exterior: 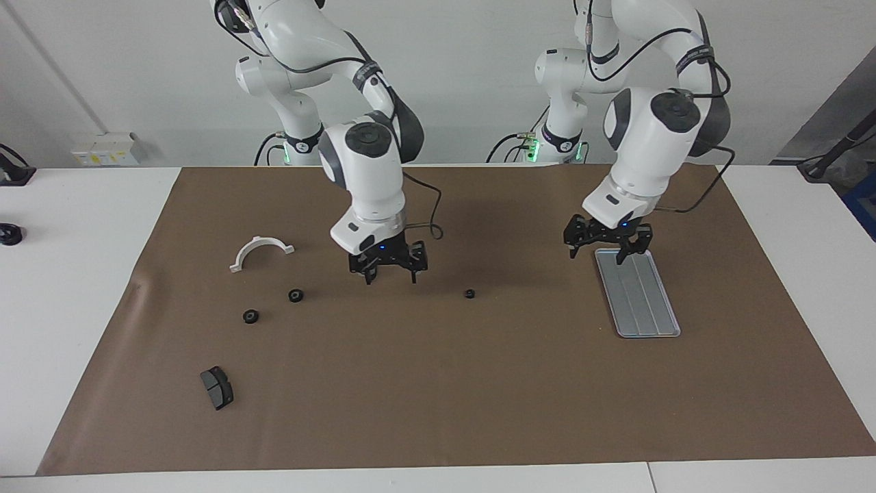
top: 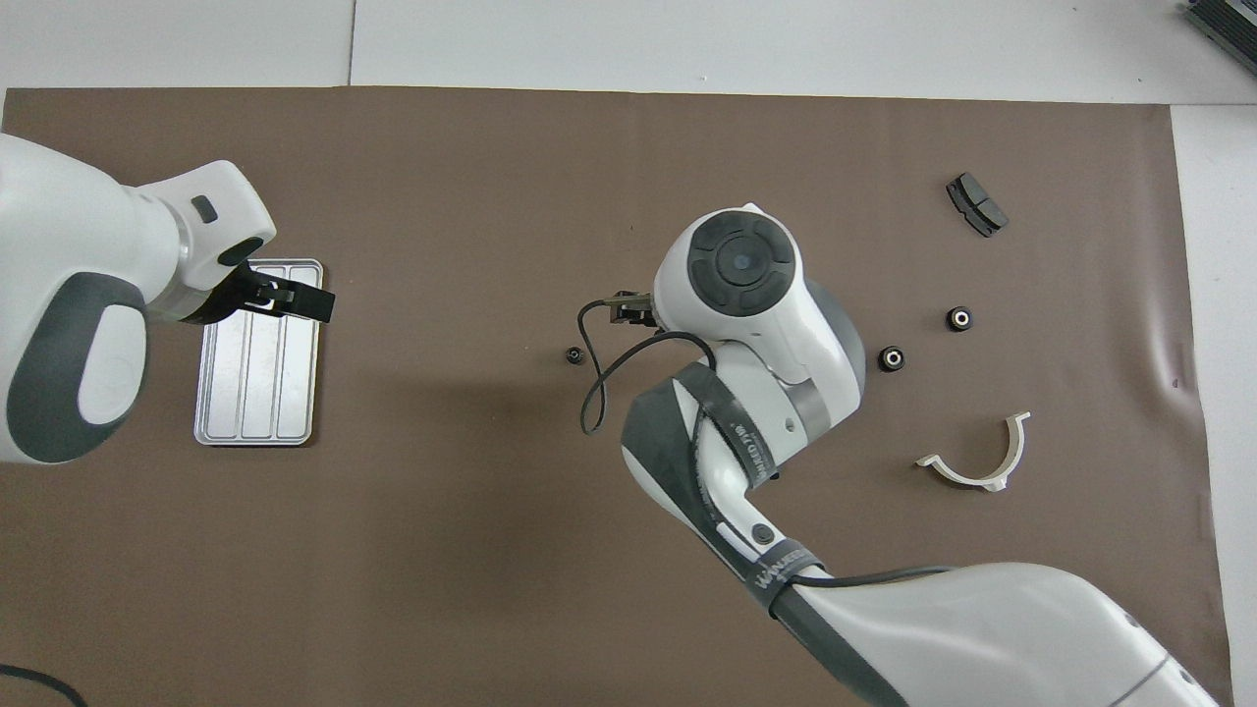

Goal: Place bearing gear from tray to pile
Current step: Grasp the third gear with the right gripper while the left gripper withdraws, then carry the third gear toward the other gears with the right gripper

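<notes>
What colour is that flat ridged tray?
Silver-grey: the flat rectangular metal tray shows best in the overhead view.

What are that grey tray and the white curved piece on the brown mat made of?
The tray looks like metal: silver-grey, matte sheen, pressed lengthwise ridges and a raised rim. The white curved piece seems to be plastic, judging by its smooth, uniform, dull white surface, though that is a guess.

A brown paper sheet [exterior: 438,397] covers the white counter [exterior: 68,287]. Toward the right arm's end lie a white half-ring clamp [exterior: 261,250] and, farther from the robots, a dark brake pad [exterior: 217,387]. A white socket box [exterior: 109,148] sits at the wall.
</notes>
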